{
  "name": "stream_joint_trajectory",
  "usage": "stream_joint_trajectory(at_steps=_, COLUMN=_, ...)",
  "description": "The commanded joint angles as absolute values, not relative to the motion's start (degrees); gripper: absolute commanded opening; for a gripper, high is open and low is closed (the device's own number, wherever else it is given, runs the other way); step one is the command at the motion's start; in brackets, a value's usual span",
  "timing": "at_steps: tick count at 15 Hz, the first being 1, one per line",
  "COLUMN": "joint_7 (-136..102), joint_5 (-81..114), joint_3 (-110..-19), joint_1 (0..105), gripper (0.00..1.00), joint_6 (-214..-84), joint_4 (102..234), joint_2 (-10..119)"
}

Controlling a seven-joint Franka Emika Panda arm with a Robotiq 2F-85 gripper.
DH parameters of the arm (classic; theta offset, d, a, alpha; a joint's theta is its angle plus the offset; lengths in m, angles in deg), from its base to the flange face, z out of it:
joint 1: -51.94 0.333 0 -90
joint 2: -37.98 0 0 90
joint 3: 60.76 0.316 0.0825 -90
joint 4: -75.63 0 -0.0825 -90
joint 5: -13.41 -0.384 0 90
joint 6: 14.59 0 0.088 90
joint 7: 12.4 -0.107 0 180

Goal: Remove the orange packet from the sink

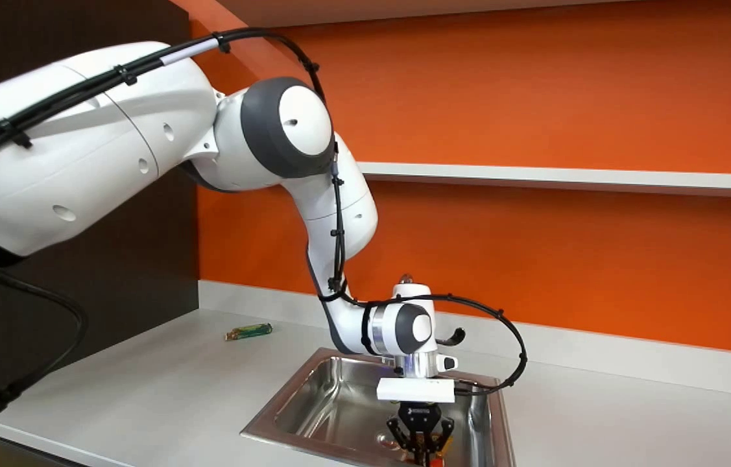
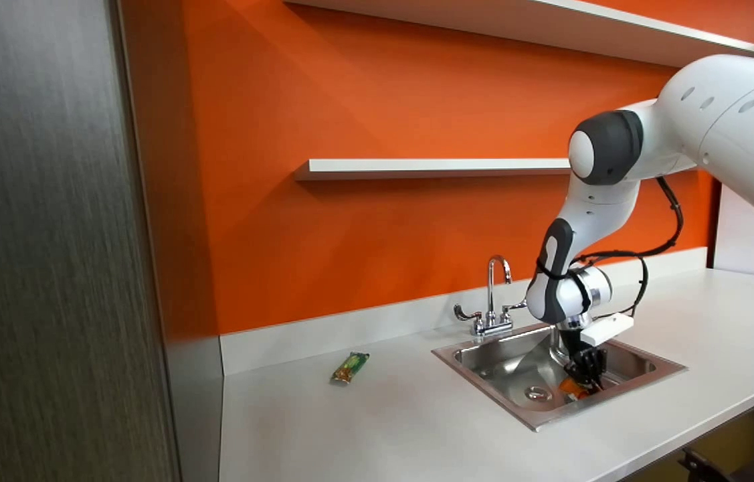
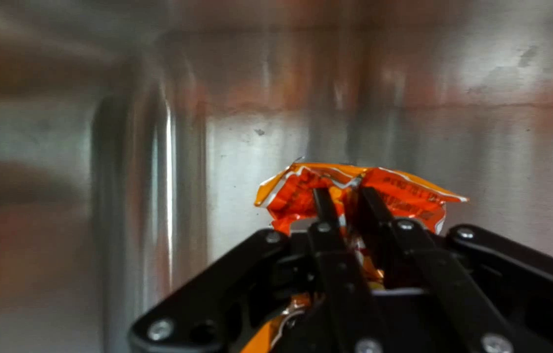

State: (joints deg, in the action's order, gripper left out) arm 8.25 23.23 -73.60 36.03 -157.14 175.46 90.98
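The orange packet [image 3: 296, 196] is crinkled, with red and yellow marks. My gripper [image 3: 347, 193] is shut on it in the wrist view, and the packet is pinched and folded between the two black fingers. The packet also shows in both exterior views [image 1: 438, 459] [image 2: 571, 386], partly hidden by the gripper [image 1: 422, 447] [image 2: 592, 378]. Gripper and packet are inside the steel sink [image 2: 484, 389], low in the basin near the front wall. The sink also shows in an exterior view [image 1: 287, 390]. I cannot tell whether the packet touches the basin floor.
A chrome faucet [image 2: 491, 294] stands behind the sink, close to the arm. The round drain [image 2: 538, 393] lies beside the packet. A small green object [image 2: 350, 367] lies on the pale countertop [image 2: 377, 428]. A white shelf [image 2: 437, 167] runs along the orange wall above.
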Motion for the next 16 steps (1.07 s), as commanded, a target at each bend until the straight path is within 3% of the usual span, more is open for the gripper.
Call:
stream_joint_trajectory(at_steps=1, joint_7=7.87, joint_5=24.31, joint_3=-72.49, joint_1=34.69, gripper=0.0, joint_6=-156.25, joint_4=173.53, joint_2=92.09)
stream_joint_trajectory(at_steps=16, joint_7=8.3, joint_5=24.47, joint_3=-72.2, joint_1=35.25, gripper=0.0, joint_6=-156.97, joint_4=176.55, joint_2=84.48)
